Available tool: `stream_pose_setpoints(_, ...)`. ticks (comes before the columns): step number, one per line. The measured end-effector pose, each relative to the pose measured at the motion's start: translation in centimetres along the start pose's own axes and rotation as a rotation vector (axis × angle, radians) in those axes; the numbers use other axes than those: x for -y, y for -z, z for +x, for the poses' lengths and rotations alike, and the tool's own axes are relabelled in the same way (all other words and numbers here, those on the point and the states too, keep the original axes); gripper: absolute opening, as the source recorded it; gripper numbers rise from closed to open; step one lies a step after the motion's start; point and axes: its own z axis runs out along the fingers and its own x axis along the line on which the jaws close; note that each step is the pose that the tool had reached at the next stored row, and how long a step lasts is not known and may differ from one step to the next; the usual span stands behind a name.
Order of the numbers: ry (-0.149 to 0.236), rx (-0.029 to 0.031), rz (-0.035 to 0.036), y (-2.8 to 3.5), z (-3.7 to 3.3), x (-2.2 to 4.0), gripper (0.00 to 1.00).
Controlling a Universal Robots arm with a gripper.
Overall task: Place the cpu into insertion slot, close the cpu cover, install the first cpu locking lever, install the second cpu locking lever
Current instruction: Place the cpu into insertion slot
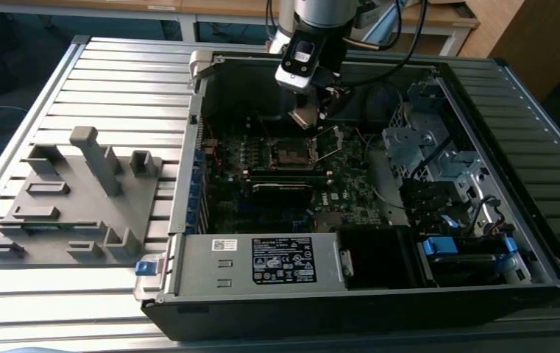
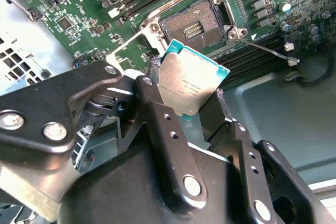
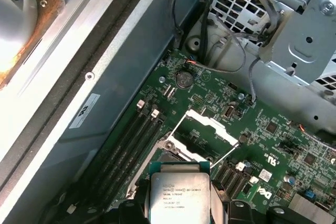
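Working volume: open computer case [image 1: 358, 312] lying flat on a slatted metal table [image 1: 112, 66], toward the table's edge at the exterior view's right. Grey plastic fixture [image 1: 83, 198] on the slats beside the case, near the table's edge at the exterior view's left.

Gripper [image 1: 307, 114] hanging inside the case above the motherboard [image 3: 273, 145], close to the case's far wall. Fingers [image 2: 157, 114] clenched on the cpu [image 2: 191, 82], pinching it by two opposite edges. Dull silver lid with fine print turned toward both wrist views, green rim showing at the corners. Held tilted, up off the board, touching nothing but the fingers.

Insertion slot [image 2: 197, 27] bare, contact field exposed, just beyond the cpu's free edge. Not yet seated.

Cpu cover [image 3: 207, 127] raised on its hinge, standing open at the slot's edge nearest the drive cage, window frame bright silver. Thin locking lever [image 2: 268, 51] unlatched, angled up and out from one slot corner, white tip at its end. Second lever not clearly told apart from the cover frame.

Memory slots [image 3: 131, 140] running along one side of the slot. Power supply [image 1: 260, 261] with a label, at the case's near wall. Grey drive cage [image 1: 412, 140] and loose cables along the case wall at the exterior view's right.
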Motion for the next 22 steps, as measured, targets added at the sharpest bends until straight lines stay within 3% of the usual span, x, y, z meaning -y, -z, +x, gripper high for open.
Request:
stream_pose_setpoints(15, -0.005, 0.0004, -0.0002, -0.01, 0.0, 0.0, 0.54)
stream_pose_setpoints(22, -0.063, 0.0054, -0.0012, -0.11, 0.0, 0.0, 0.54)
